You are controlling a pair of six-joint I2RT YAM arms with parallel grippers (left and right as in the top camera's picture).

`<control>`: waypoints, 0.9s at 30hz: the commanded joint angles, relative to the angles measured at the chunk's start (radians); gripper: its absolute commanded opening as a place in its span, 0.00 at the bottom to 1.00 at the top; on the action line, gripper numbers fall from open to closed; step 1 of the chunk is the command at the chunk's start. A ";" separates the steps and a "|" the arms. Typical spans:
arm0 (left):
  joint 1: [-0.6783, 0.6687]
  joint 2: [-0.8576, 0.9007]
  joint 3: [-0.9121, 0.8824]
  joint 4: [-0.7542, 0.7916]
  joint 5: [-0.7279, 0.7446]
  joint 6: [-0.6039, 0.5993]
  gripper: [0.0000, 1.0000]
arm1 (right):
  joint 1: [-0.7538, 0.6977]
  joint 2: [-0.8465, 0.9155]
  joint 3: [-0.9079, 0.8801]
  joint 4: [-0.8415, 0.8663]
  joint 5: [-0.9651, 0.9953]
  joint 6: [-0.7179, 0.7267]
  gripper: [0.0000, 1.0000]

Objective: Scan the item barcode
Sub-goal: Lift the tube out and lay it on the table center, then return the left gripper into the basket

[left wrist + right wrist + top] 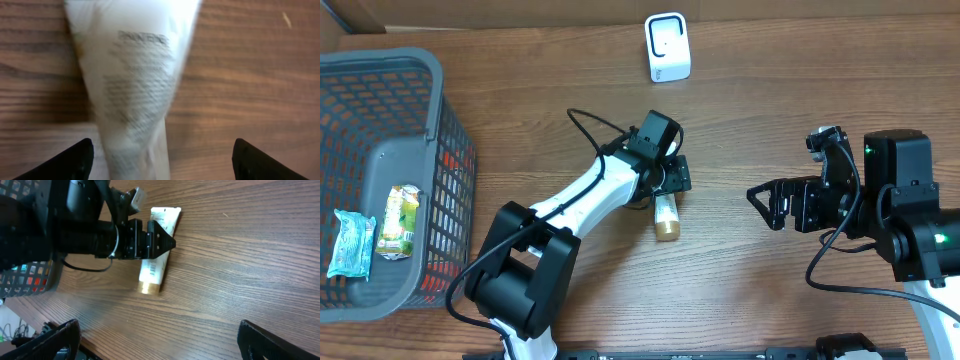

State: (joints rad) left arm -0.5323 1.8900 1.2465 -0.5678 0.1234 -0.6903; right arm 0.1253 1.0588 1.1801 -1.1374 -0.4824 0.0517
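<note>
The item is a white tube (665,210) with a gold cap, lying flat on the wooden table near the middle. My left gripper (670,184) hovers right over its middle, open. In the left wrist view the tube (135,75) shows printed text and runs down between the two black fingertips (75,162), closer to the left one, with a wide gap on the right. The right wrist view shows the tube (152,272) under the left arm. The white scanner (667,47) stands at the table's far edge. My right gripper (767,205) is open over bare wood to the right.
A grey mesh basket (410,60) fills the left side and holds a blue packet (350,245) and a green-yellow packet (398,220). Bare wood lies between the tube and the scanner. The left arm's white link (580,195) stretches across the middle.
</note>
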 commanded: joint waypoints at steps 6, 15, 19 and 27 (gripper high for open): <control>0.182 -0.098 0.504 -0.396 0.053 0.224 0.80 | 0.004 -0.007 0.024 0.006 0.003 -0.008 1.00; 0.575 -0.212 0.917 -0.834 0.006 0.295 0.82 | 0.004 -0.007 0.024 0.006 0.003 -0.008 1.00; 0.800 -0.236 0.916 -0.940 0.007 0.314 0.82 | 0.004 -0.007 0.024 0.006 0.003 -0.008 1.00; 1.138 -0.236 0.740 -0.925 0.074 0.407 0.81 | 0.004 -0.007 0.024 0.006 0.003 -0.008 1.00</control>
State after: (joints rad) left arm 0.5255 1.6470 2.0624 -1.5120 0.1455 -0.3569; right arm 0.1253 1.0588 1.1801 -1.1374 -0.4824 0.0517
